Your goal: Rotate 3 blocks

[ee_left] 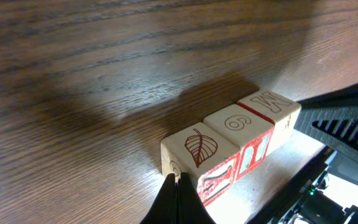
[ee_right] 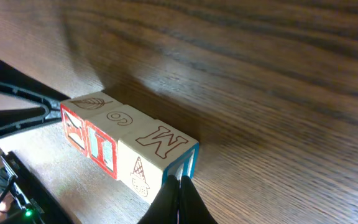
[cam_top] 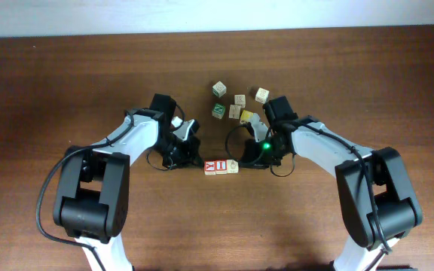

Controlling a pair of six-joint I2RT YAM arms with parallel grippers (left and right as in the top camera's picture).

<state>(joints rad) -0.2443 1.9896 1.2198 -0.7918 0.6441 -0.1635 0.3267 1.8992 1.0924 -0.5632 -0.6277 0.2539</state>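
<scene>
Three wooden blocks lie in a touching row at the table's middle: a block with a red-and-white top and a leaf on its side, a middle block also red-and-white, and a pale tan block with a small cone figure on top and an M on its side. My left gripper is shut and empty, its tips against the leaf block's end. My right gripper is shut and empty, its tips at the M block's blue-edged end.
Several loose cubes lie behind the row: a green-faced cube, a bright yellow cube close to the right arm, and pale cubes. Both arms flank the row closely.
</scene>
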